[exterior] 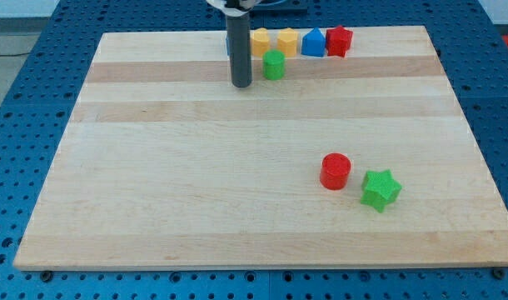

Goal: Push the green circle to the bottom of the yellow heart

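The green circle [274, 65] is a small green round block near the view's top, just below the row of blocks. The yellow heart [260, 40] sits in that row, up and to the left of the green circle, almost touching it. My tip [241, 84] rests on the board just left of the green circle, a small gap apart, and below-left of the yellow heart. The rod hides a blue block [229, 46] at the row's left end.
The row at the top also holds a yellow hexagon-like block [287, 41], a blue block [314, 42] and a red star [339, 40]. A red cylinder [336, 172] and a green star [381, 189] lie at the lower right of the wooden board [154, 183].
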